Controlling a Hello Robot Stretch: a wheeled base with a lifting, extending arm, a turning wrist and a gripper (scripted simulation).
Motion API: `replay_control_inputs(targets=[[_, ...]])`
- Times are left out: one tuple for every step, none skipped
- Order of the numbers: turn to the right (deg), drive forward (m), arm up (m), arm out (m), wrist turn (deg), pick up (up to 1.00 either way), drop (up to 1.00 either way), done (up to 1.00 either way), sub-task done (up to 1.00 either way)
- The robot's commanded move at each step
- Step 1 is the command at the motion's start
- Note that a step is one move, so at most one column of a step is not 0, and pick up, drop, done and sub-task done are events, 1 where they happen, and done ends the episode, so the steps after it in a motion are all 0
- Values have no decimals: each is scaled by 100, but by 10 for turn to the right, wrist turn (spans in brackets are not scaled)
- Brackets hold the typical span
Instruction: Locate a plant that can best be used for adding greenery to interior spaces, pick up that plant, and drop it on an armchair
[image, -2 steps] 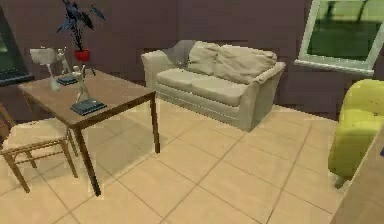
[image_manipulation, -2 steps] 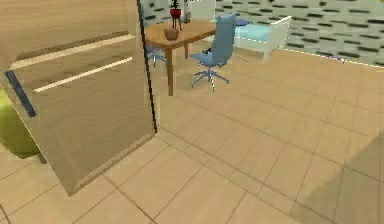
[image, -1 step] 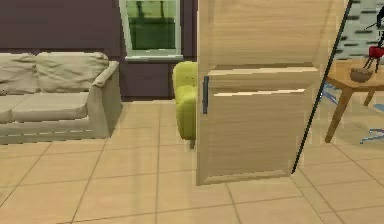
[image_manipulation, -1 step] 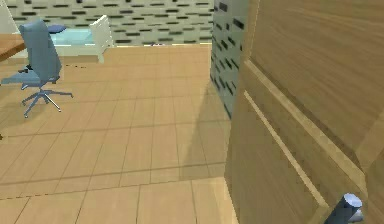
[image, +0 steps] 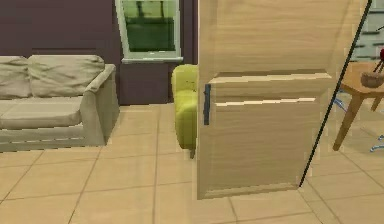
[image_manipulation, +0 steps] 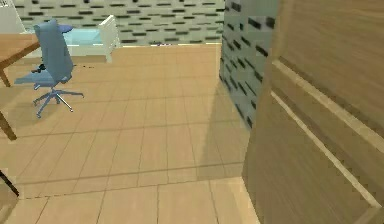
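Plant: no shape is clear enough to call a plant. The nearest candidate is a small dark red thing (image: 375, 74) at the forward view's right edge, with thin dark lines rising from it.
Its axis and heading: too small to tell, and the picture's edge cuts it off.
Where it sits: on a wooden-legged desk (image: 347, 122), to the right of the wooden door (image: 265, 100).
Armchair: a yellow-green armchair (image: 184, 105) stands on the tiled floor (image: 120, 170) against the dark purple wall (image: 90, 30). The door's left edge hides its right part, so only a rounded back and side show.
Containers: whether the red thing is a pot or bowl, and what is in it, cannot be made out.
Fingers: their state cannot be told from these pictures.
Door: light wood and panelled, with a dark handle (image: 207, 104) at its left edge. It covers much of the forward view's middle and a second door rises at the arm side view's right.
Sofa: a beige sofa (image: 50, 100) stands left of the armchair and is cut by the picture's left edge.
Window: a white-framed green pane (image: 150, 28) is set in the wall above the gap between sofa and armchair.
Side room: a blue office chair (image_manipulation: 55, 65) stands on wheels beside the corner of the same wooden desk (image_manipulation: 12, 50). A white and pale blue piece of furniture (image_manipulation: 95, 38) stands beyond it, and a black-flecked pale wall (image_manipulation: 240, 70) meets the second door.
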Motion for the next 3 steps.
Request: replay_control_inputs(targets=[[-450, 0, 0, 0, 0, 0, 0, 0, 0], [-450, 0, 0, 0, 0, 0, 0, 0, 0], [-30, 0, 0, 0, 0, 0, 0, 0, 0]])
